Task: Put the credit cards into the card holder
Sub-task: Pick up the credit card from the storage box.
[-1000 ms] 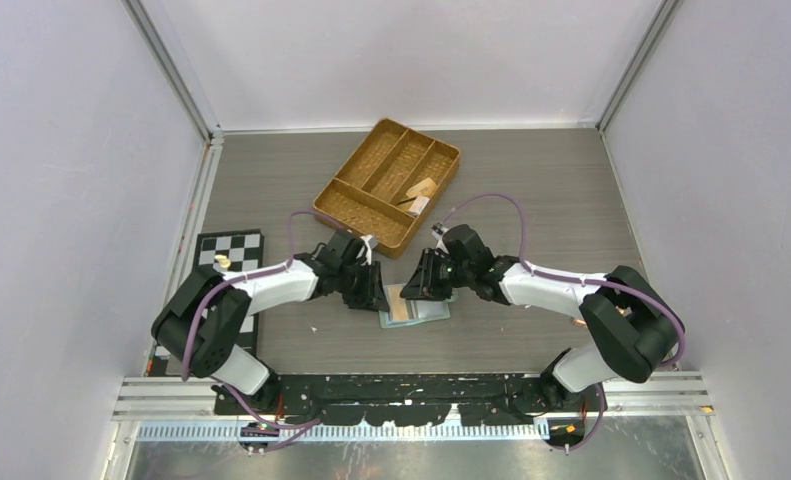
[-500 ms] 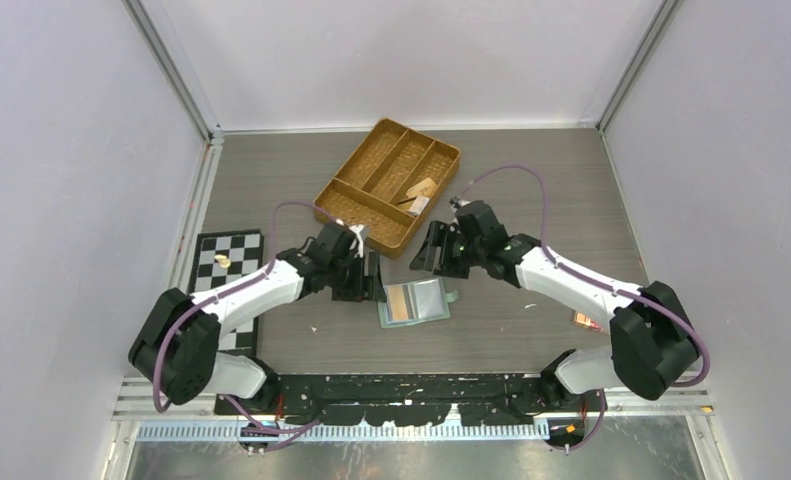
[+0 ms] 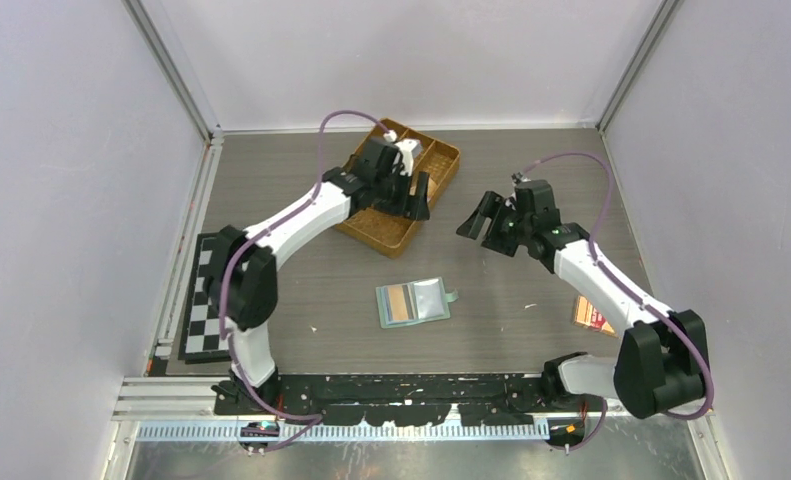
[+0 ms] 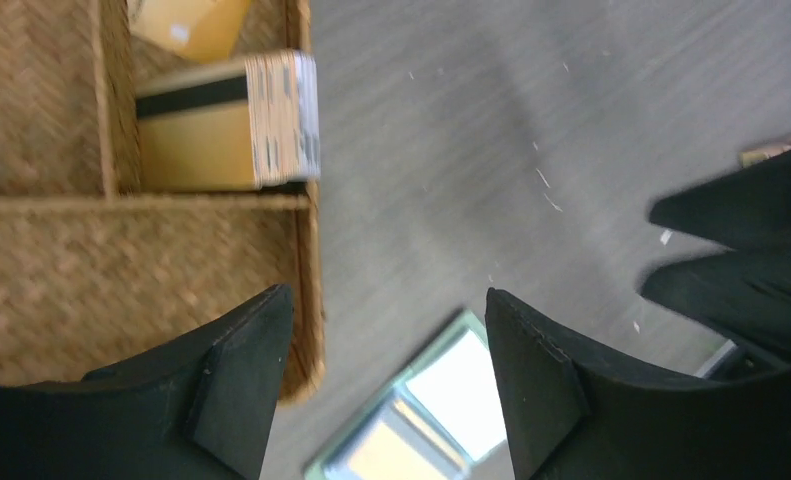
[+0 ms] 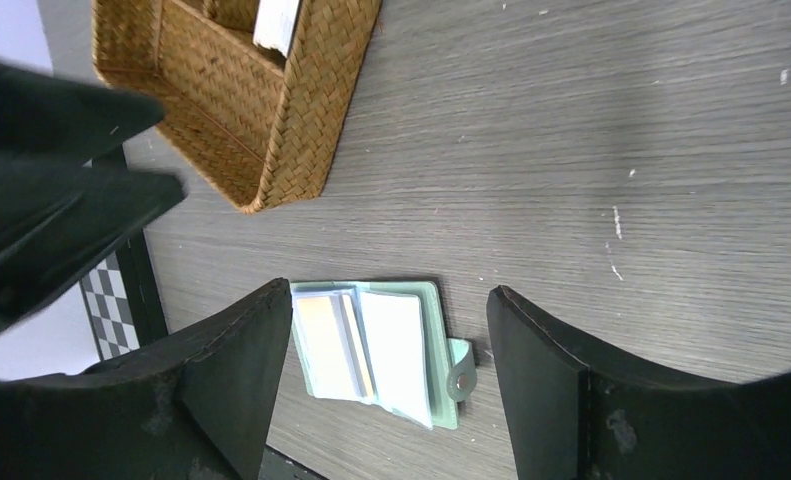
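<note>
The sage-green card holder [image 3: 413, 301] lies open and flat mid-table, with a tan card in its left pocket [image 5: 321, 345]. Both grippers are away from it. My left gripper [image 3: 418, 195] hangs open and empty over the near right edge of the woven tray [image 3: 376, 232]. In the left wrist view a tan credit card with a black stripe [image 4: 226, 120] lies in a tray compartment ahead of the left gripper [image 4: 386, 300], and another card [image 4: 186, 20] lies beyond. My right gripper [image 3: 476, 215] hovers open and empty to the right of the tray; the right wrist view shows the holder [image 5: 376, 350] far below the right gripper [image 5: 389, 295].
A small checkered board [image 3: 209, 300] lies at the left edge, partly under the left arm. A reddish card-like object [image 3: 589, 316] lies on the table at the right, half hidden by the right arm. White walls enclose the table.
Both grippers opened and left the card holder, which stays open on the table. The left arm swung back to the tray; the right arm rose and pulled back to the right.
</note>
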Tool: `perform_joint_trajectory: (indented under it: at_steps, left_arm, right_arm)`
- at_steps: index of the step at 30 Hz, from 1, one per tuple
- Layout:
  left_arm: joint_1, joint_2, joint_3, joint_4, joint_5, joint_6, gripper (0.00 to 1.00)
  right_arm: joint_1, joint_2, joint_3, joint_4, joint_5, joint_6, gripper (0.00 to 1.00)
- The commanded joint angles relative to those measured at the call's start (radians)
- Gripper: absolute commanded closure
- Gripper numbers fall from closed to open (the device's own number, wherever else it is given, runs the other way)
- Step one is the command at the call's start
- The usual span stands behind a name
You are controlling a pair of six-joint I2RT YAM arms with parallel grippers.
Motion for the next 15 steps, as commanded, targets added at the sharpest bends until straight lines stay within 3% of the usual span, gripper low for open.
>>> perform_joint_trajectory:
  at_steps: [1, 8, 15]
  left_arm:
    - [0.006, 0.137, 0.168, -0.062, -0.02, 0.117, 0.27]
    - [0.006, 0.356, 0.399, -0.145, -0.063, 0.186, 0.22]
    - [0.007, 0.399, 0.394, -0.101, -0.101, 0.247, 0.21]
  right_arm:
    - [-0.05, -0.09, -0.033, 0.006, -0.047, -0.036, 0.23]
    - [-0.105, -0.132, -0.081, 0.007, -0.104, -0.04, 0.23]
    - [-0.12, -0.108, -0.085, 0.014, -0.145, -0.053, 0.23]
